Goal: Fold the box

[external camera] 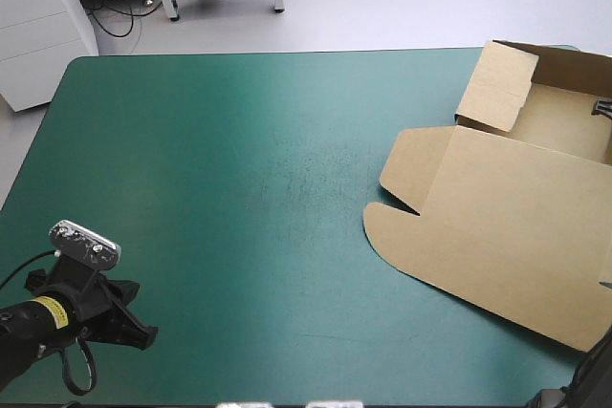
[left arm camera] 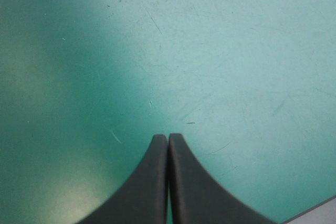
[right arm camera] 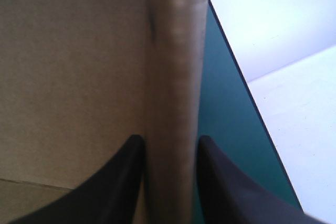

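High view, box: we've got the brown box (external camera: pixel 497 188) at 3 o'clock on the counter (external camera: pixel 239 188), with tray walls up at its far end and the lid panel (external camera: pixel 516 246) lying flat toward us.
High view, handling: light, stiff board by our reckoning. It should bend cleanly only on its creases, so we'd take it by an edge or a raised wall, never mid-panel.
High view, left hand: the left hand (external camera: pixel 142 334) sits at 7 o'clock, well apart from the box.
High view, obstacles: bare teal-green cover lies between them, and we see nothing in the way.
Left wrist view, left hand: here its black fingers (left arm camera: pixel 157 182) are pressed together into one point, holding nothing, with only counter ahead.
Right wrist view, right hand: the right hand (right arm camera: pixel 170 139) is clamped on an upright side wall (right arm camera: pixel 176 51), one finger on either side.
Right wrist view, risk: that wall stands near the counter's edge, and too hard a squeeze could dent it, we reckon.
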`<state>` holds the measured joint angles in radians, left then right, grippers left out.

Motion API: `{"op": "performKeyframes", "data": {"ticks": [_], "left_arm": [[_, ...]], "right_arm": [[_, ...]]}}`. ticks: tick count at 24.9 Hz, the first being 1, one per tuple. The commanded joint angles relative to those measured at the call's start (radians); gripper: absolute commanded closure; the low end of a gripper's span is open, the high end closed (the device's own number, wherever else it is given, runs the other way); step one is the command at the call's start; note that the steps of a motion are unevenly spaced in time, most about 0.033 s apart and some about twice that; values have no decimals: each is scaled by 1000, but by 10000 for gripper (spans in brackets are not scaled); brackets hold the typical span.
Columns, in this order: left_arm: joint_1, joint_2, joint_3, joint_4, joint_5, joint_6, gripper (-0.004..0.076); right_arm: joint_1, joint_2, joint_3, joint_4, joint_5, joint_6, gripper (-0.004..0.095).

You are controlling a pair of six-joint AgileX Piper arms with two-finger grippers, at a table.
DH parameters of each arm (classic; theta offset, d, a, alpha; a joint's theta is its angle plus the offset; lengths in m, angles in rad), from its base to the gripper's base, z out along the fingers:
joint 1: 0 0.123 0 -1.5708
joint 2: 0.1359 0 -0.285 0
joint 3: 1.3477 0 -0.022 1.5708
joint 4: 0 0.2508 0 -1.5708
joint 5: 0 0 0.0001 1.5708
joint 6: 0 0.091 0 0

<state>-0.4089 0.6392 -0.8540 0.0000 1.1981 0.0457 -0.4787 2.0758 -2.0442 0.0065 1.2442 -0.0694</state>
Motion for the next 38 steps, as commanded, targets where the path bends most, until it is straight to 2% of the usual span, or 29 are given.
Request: {"op": "performKeyframes", "data": {"ticks": [1,3,6,8,9,11,13,14,17,20,22,31,34,38], "left_arm": [[-4,3,-23,0,-42,-1,756],[-4,3,-23,0,-40,-1,756],[-4,3,-23,0,-40,-1,756],[-4,3,-23,-11,-40,-3,756],[-4,5,-23,-14,-42,-3,756],[-4,5,-23,-14,-44,-3,756],[-4,5,-23,-14,-71,-13,756],[-4,5,-23,-11,-96,-19,756],[-4,5,-23,-11,-110,-28,756],[-4,5,-23,-11,-145,-46,756],[-4,5,-23,-11,-180,-46,756],[-4,-39,61,0,-307,-46,756],[-4,-103,137,-8,-364,-58,756],[-4,-187,214,-10,-374,-61,756]], "right_arm": [[-13,-64,-1,-16,3,-11,211],[-13,-66,5,-50,3,-2,48],[-13,-120,5,-63,3,11,44],[-13,-195,5,-25,5,11,50],[-13,-263,11,35,5,4,72],[-10,-369,52,119,5,-16,210],[-10,-455,127,169,5,-25,475],[-10,-501,182,204,5,-38,652],[-10,-592,298,302,5,-101,933],[9,-694,409,376,-2,-152,909],[52,-771,494,380,-41,-159,911],[395,-1092,791,347,-157,-210,911],[446,-1189,885,347,-214,-242,911],[471,-1296,1001,349,-262,-275,912]]}}
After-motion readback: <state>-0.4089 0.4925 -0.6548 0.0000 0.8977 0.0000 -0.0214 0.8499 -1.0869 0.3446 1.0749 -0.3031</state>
